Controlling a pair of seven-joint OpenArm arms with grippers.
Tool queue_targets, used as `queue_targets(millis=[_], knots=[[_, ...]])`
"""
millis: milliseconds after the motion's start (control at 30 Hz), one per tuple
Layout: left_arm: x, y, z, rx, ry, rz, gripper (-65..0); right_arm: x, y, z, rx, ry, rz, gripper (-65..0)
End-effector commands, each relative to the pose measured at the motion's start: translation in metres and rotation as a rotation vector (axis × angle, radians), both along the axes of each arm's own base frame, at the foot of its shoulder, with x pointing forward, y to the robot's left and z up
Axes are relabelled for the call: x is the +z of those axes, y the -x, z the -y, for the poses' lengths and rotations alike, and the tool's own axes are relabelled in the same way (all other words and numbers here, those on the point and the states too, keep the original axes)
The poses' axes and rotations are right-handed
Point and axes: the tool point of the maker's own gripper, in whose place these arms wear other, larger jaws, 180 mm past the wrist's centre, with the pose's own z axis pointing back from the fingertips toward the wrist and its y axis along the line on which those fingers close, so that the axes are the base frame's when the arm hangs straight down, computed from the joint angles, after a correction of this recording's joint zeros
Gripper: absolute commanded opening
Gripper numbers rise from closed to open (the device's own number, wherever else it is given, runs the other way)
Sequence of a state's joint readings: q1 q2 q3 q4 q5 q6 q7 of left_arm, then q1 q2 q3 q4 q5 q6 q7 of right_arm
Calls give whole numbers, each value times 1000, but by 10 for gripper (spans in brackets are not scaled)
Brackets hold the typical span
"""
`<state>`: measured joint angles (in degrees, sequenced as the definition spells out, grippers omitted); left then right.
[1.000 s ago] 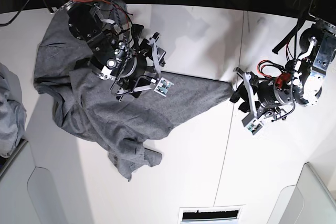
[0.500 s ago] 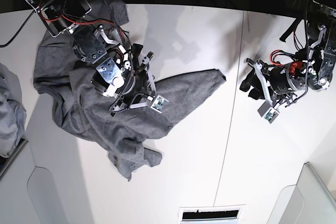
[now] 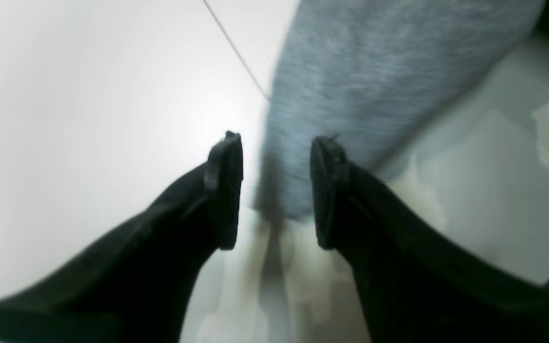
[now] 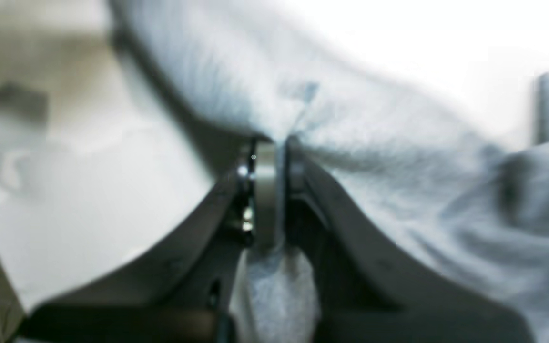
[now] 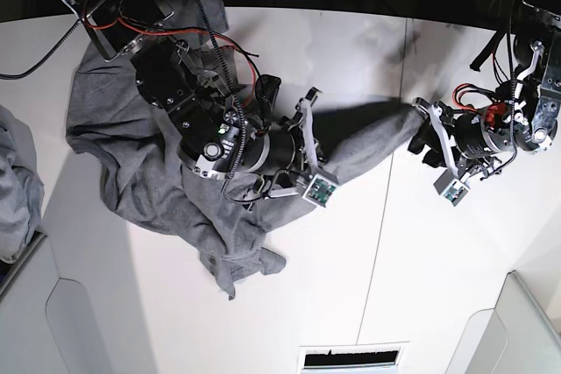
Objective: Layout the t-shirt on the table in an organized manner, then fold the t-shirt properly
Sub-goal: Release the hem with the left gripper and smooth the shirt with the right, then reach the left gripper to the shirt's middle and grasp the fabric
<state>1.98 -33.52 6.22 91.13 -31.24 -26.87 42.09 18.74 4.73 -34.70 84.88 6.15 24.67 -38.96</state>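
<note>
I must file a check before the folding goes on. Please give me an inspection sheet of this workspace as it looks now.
Surface: white table, thin dark seam line, mostly bare.
Job's things: grey t-shirt crumpled, not laid flat, one end stretched toward the left arm.
Clutter: paler grey cloth heap at the table's edge.
Hands: right hand shut on the t-shirt; left hand open, shirt end between its fingers.
Cables: red and black wires on both arms.
Surroundings: dark background beyond the table.

Robotics lab bench, white table [image 5: 333, 304], exposed arm wiring [image 5: 149, 28] (red, black)
</note>
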Motion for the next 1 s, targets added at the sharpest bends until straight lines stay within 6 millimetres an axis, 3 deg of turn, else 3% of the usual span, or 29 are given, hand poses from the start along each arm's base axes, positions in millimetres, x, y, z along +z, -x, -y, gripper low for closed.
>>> queue_targets(millis=[0,167,233,333,400,533,633,767,800,900,967], knots=[[23,-17,-16,33,-5,77,-390,26,-9,-11,14,-59,56,-650],[72,-38,-73,203,46,214,-390,50,-14,-17,6,-109,102,-650],[87,-39,-84,221,77,239,-390,61,-25,-15,-54,-149,111,-650],[92,-39,-90,226,82,235,-390,81,-52,1,-175,-219,132,-650],[92,-38,-89,218,82,233,-390,93,-74,25,-277,-253,149,-650],[91,-38,-89,218,82,231,-390,108,-111,90,-514,-311,167,-650],[91,-38,-89,218,82,231,-390,104,-121,140,-659,-317,141,-650],[92,-37,-81,198,116,234,-390,84,-118,202,-841,-296,68,-650],[93,-37,-77,178,132,234,-390,79,-114,217,-885,-300,56,-604],[89,-34,-63,151,177,221,-390,56,-96,254,-1004,-322,3,-335],[84,-33,-55,154,200,208,-390,38,-79,270,-1065,-343,-43,-261]])
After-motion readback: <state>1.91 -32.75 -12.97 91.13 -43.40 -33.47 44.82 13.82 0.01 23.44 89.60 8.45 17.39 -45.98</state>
